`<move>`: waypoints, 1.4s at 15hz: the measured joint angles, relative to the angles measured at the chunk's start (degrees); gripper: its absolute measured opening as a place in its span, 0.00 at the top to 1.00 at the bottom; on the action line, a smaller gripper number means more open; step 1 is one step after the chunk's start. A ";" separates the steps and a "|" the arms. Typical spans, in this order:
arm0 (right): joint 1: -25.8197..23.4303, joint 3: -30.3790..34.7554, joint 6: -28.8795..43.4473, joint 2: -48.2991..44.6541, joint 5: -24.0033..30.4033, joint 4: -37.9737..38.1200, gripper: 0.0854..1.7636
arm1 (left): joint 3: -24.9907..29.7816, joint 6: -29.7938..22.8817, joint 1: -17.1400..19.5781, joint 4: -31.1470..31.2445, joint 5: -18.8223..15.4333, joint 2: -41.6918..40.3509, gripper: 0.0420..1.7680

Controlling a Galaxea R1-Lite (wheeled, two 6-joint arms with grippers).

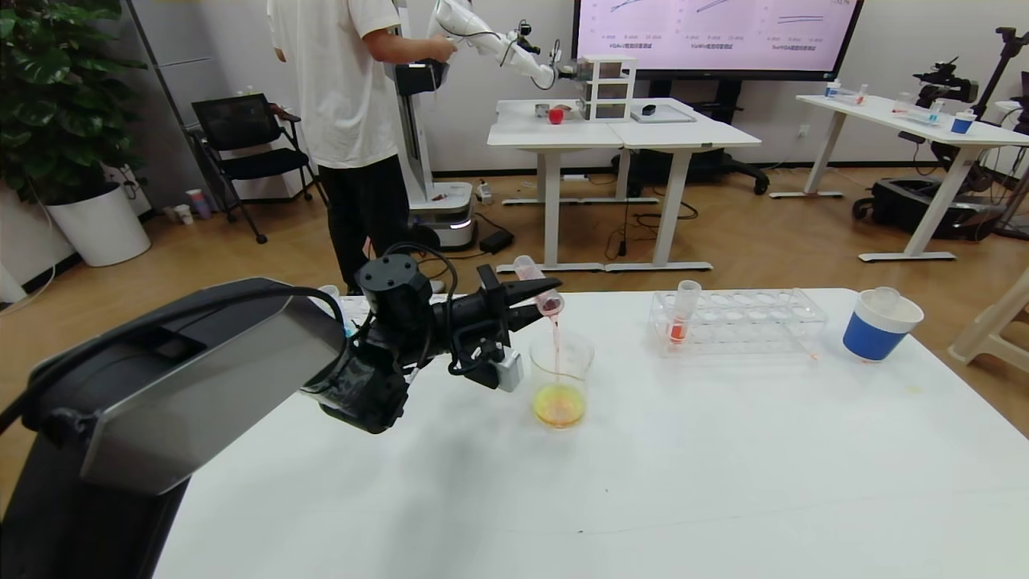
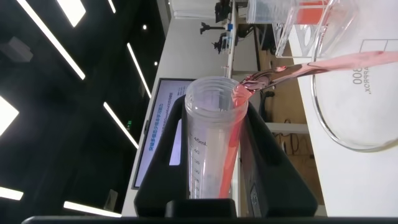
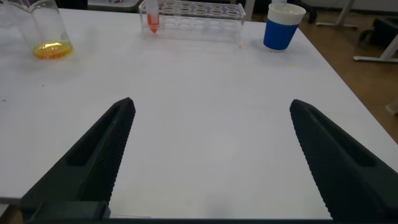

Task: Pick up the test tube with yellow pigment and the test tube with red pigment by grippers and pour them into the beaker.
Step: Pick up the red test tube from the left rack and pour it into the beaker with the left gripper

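Note:
My left gripper (image 1: 537, 301) is shut on the test tube with red pigment (image 1: 534, 285) and holds it tipped, mouth down, over the beaker (image 1: 560, 378). A thin pink stream (image 1: 555, 338) runs from the tube into the beaker, which holds yellow-orange liquid at its bottom. In the left wrist view the tube (image 2: 211, 143) sits between the black fingers (image 2: 273, 168), and pink liquid runs off its lip toward the beaker rim (image 2: 348, 124). My right gripper (image 3: 211, 124) is open and empty above bare table. The beaker also shows in the right wrist view (image 3: 50, 31). The test tube with yellow pigment is out of view.
A clear tube rack (image 1: 748, 318) stands right of the beaker, with one tube of orange-red liquid (image 1: 683, 318) in its left end. A blue-and-white paper cup (image 1: 880, 326) stands at the far right. A person and other tables are beyond the far edge.

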 joint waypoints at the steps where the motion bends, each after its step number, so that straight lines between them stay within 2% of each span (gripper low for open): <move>1: 0.00 0.00 0.00 0.00 0.02 0.00 0.02 | 0.00 0.79 0.00 0.00 0.00 0.15 0.74; 14: 0.00 0.00 0.00 0.00 0.02 0.00 0.02 | -1.13 12.62 0.22 0.30 -0.41 1.22 0.74; 18: 0.00 0.00 -0.01 0.00 0.02 0.00 0.02 | -0.88 11.72 0.11 0.09 -0.22 1.19 0.74; 20: 0.00 0.00 0.00 0.00 0.02 0.00 0.02 | -0.83 7.85 0.11 -0.46 0.91 1.07 0.74; 21: 0.00 0.00 -0.01 0.00 0.02 0.02 0.02 | -0.80 4.40 -0.04 -2.43 3.12 0.85 0.74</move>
